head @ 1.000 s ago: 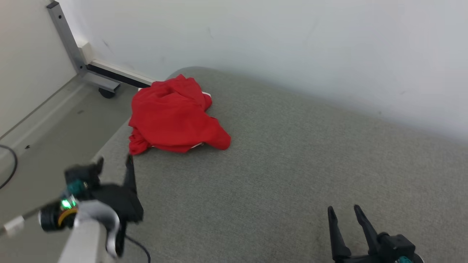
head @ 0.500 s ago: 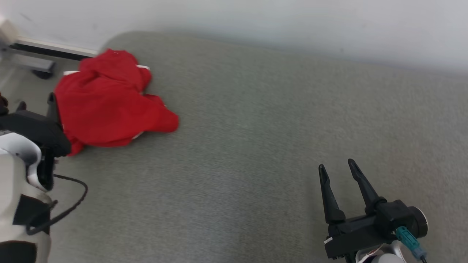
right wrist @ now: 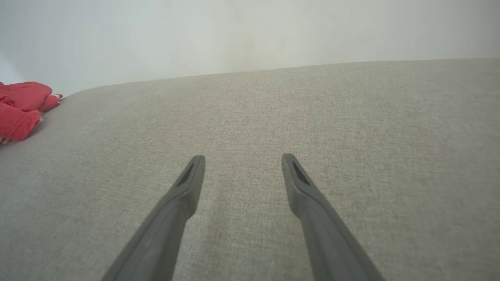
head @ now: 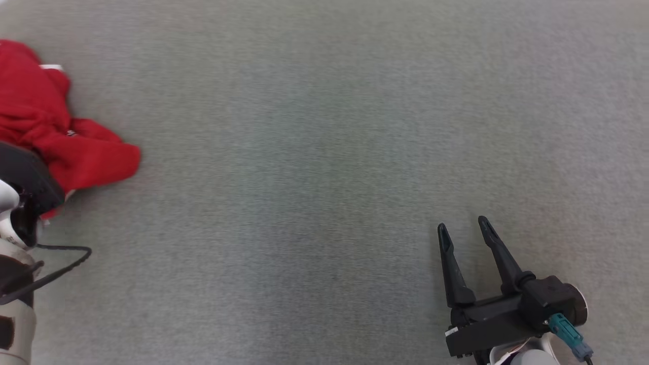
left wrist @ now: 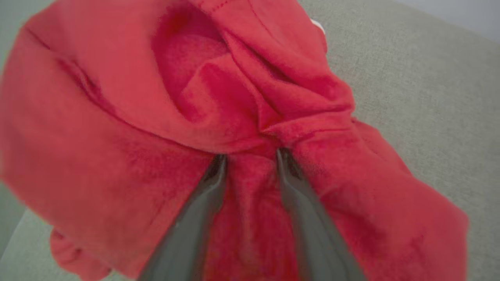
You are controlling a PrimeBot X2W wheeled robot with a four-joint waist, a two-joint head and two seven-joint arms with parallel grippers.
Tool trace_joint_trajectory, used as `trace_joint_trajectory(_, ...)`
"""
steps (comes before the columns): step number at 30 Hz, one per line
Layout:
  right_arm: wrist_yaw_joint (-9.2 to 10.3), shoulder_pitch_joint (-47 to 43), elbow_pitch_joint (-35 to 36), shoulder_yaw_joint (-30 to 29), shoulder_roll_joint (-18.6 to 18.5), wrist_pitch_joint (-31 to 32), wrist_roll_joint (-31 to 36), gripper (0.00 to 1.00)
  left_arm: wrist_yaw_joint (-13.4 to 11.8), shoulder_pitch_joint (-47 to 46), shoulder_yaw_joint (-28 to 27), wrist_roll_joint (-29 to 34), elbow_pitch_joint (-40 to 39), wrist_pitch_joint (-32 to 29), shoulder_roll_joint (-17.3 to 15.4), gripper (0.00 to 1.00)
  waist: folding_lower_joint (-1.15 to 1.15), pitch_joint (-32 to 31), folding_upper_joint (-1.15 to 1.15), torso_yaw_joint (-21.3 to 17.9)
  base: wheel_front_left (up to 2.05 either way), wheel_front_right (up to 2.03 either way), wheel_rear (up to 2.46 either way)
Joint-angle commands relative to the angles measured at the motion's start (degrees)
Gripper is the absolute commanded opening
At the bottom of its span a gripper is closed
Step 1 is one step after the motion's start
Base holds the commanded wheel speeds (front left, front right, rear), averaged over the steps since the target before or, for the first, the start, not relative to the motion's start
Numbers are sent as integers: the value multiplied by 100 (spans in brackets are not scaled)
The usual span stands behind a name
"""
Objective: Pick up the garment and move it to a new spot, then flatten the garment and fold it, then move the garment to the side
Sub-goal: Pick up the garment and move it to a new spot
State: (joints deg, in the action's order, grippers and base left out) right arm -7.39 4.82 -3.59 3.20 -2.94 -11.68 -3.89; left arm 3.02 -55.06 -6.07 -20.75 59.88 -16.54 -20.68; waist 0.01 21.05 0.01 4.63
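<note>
The garment [head: 76,157] is a crumpled red heap on the grey fabric surface, at the far left of the head view and partly cut off by its edge. Up close, the garment [left wrist: 156,97] lies bunched in thick folds. My left gripper [left wrist: 250,156] has its fingers pushed into the cloth, still apart, with a ridge of red fabric between them. Its black body [head: 25,180] rests against the heap's near side. My right gripper [head: 462,224] stands open over bare fabric at the lower right, far from the garment [right wrist: 19,109], with nothing between its fingers [right wrist: 191,175].
The grey upholstered surface [head: 324,152] stretches wide between the garment and the right gripper. A pale wall [right wrist: 250,31] rises behind its far edge. A black cable [head: 61,258] loops off my left arm at the lower left.
The camera has swung right and down, so the garment now sits at the left edge. My left gripper has reached the heap and its jaws have narrowed around a fold. The right gripper stays open.
</note>
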Motion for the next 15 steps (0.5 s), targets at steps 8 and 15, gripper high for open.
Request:
trace_joint_trajectory(8,-19,109,-399,189,10,-204,-325,100,-22,45,201,155,-137,-367,-253,0,-1,-306,-1,-66,0,0,0)
trace_joint_trajectory(15,-19,47,-826,271,9,-317,-588,100,14,152,360,261,-579,-507,-435,0,-1,-1013,-1,56,0,0,0)
